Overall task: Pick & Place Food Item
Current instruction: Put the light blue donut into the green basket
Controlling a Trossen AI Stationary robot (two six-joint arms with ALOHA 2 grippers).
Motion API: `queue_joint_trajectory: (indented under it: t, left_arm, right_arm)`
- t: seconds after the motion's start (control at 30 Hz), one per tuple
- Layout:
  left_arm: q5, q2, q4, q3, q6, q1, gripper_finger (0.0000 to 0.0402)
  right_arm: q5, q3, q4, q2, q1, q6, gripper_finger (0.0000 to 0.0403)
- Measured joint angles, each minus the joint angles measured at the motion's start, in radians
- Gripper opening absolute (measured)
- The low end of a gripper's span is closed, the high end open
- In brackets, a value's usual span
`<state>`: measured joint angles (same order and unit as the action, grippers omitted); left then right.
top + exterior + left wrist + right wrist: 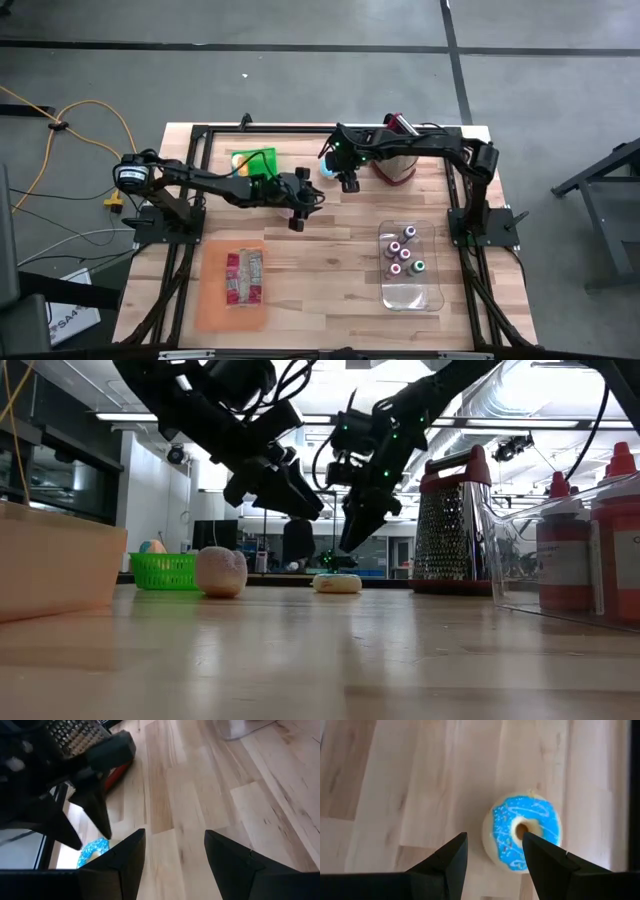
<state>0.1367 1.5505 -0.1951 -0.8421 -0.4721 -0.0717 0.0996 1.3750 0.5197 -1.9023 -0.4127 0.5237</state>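
A blue-iced donut lies flat on the wooden table near its far edge, also seen as the donut from above and the donut from table height. My right gripper hangs open above it, pointing steeply down, with the donut partly behind one finger and untouched. My left gripper is open over bare wood near the table's middle, left gripper, aimed toward the right. A pale round food item rests on the table.
A green basket sits at the far left, and a metal grater with a red base stands right of the donut. An orange tray with packets lies near left. A clear bin with bottles lies near right.
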Motion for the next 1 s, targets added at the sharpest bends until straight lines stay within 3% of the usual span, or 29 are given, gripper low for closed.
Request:
queue_joint_trajectory:
  t: [0.27, 0.47, 1.0]
  left_arm:
    - [0.0, 0.0, 0.0, 0.0, 0.051, 0.005, 0.0195]
    - [0.0, 0.0, 0.0, 0.0, 0.053, 0.005, 0.0195]
    - [-0.001, 0.0, 0.0, 0.0, 0.059, 0.005, 0.0195]
  right_arm:
    - [0.013, -0.002, -0.037, -0.02, -0.017, 0.004, 0.0179]
    - [0.083, -0.001, -0.063, -0.02, -0.032, 0.0, 0.0179]
    - [0.105, -0.001, -0.078, -0.091, -0.072, -0.03, 0.0179]
